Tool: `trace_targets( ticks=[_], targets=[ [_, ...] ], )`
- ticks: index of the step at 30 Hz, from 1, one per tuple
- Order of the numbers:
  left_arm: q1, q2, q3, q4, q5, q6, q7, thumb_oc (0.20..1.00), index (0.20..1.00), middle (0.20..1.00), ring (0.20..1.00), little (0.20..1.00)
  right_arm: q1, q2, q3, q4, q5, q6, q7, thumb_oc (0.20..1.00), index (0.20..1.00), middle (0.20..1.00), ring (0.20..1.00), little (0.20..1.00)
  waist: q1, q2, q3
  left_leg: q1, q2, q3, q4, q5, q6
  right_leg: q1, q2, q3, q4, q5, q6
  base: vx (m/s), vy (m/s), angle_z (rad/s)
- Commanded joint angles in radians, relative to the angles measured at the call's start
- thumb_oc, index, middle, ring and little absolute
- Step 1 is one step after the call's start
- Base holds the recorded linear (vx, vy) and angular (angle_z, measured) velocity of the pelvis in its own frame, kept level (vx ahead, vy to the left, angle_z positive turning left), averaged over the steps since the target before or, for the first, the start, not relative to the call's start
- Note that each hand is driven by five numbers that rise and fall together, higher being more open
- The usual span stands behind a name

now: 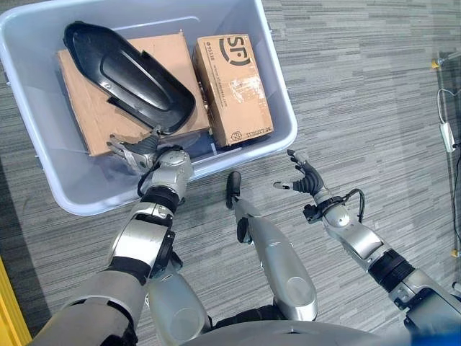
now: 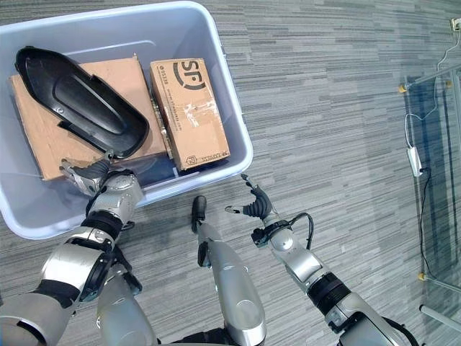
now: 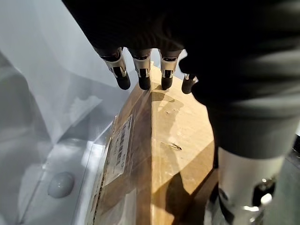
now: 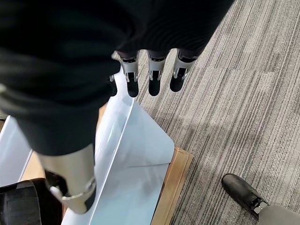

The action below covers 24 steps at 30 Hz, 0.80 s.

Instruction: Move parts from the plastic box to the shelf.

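a pale plastic box (image 1: 277, 137) sits on grey striped carpet (image 1: 360, 86). inside it lie a large closed cardboard (image 1: 94, 108) carton, a long black moulded part (image 1: 126, 76) resting across that cardboard, and a taped cardboard carton (image 1: 232, 88) just beside them, toward the robot's right.

the left hand (image 1: 140, 153) reaches over the near wall of the box, at the near edge of the large carton and just below the near end of the black part. its fingers (image 3: 143, 75) are relaxed and slightly spread, dark tips hanging above the cardboard's edge, holding nothing; i cannot tell whether they touch it.

the right hand (image 1: 306, 176) hovers over the carpet outside the box, near its right near corner. its fingers (image 4: 154, 77) are loosely spread and empty, with the thumb held apart.

in the right wrist view, a dark shoe (image 4: 243, 193) stands on the carpet, and the box's pale wall shows past the fingertips.
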Motion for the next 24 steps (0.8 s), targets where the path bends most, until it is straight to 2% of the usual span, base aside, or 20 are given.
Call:
trace_targets(
  ticks=[1, 6, 11, 16, 19, 24],
  targets=[
    [-0.063, 0.071, -0.041, -0.083, 0.103, -0.085, -0.063, 1.000, 1.000, 1.000, 1.000, 1.000, 0.022, -0.026, -0.047, -0.088, 0.013, -0.018, -0.014, 1.000, 1.000, 1.000, 1.000, 1.000, 0.007, -0.111, 0.024, -0.154, 0.008, -0.041, 0.145, 0.007, -0.002, 0.012, -0.015, 0.021, 0.144, -0.140, 0.075, 0.01, 0.017, -0.03],
    [-0.069, 0.054, -0.060, -0.129, 0.133, -0.121, -0.044, 1.000, 1.000, 1.000, 1.000, 1.000, 0.024, -0.028, -0.052, -0.088, -0.012, -0.027, -0.007, 1.000, 1.000, 1.000, 1.000, 1.000, 0.003, -0.101, 0.024, -0.162, 0.007, -0.037, 0.154, 0.009, -0.002, 0.002, -0.020, 0.021, 0.153, -0.145, 0.074, 0.00, 0.012, -0.02],
    [-0.088, 0.051, -0.067, -0.149, 0.139, -0.130, -0.032, 1.000, 1.000, 1.000, 1.000, 1.000, 0.025, -0.028, -0.053, -0.096, -0.018, -0.014, -0.005, 1.000, 1.000, 1.000, 1.000, 1.000, 0.001, -0.099, 0.024, -0.161, 0.008, -0.035, 0.159, 0.006, -0.001, 0.001, -0.021, 0.022, 0.160, -0.148, 0.073, 0.00, 0.000, 0.00],
    [-0.124, 0.076, -0.077, -0.139, 0.185, -0.073, -0.013, 1.000, 1.000, 1.000, 1.000, 1.000, 0.028, -0.037, -0.053, -0.093, -0.014, -0.021, 0.012, 1.000, 1.000, 1.000, 1.000, 1.000, -0.004, -0.093, 0.024, -0.151, 0.005, -0.030, 0.162, 0.002, 0.001, 0.006, -0.021, 0.028, 0.167, -0.156, 0.071, 0.00, 0.037, 0.01],
    [-0.137, 0.099, -0.083, -0.113, 0.219, -0.011, -0.010, 1.000, 1.000, 1.000, 1.000, 1.000, 0.029, -0.037, -0.045, -0.088, -0.013, -0.035, 0.021, 1.000, 1.000, 1.000, 1.000, 1.000, -0.002, -0.089, 0.024, -0.144, 0.004, -0.029, 0.163, 0.001, 0.001, 0.013, -0.025, 0.030, 0.169, -0.160, 0.071, 0.00, 0.042, 0.01],
    [-0.136, 0.130, -0.073, -0.065, 0.215, 0.015, -0.009, 1.000, 1.000, 1.000, 1.000, 1.000, 0.027, -0.037, -0.029, -0.086, -0.012, -0.047, 0.016, 1.000, 1.000, 1.000, 1.000, 1.000, 0.005, -0.072, 0.024, -0.135, -0.011, -0.032, 0.164, -0.009, 0.006, 0.021, -0.031, 0.039, 0.173, -0.171, 0.070, -0.02, 0.052, 0.01]
  ],
)
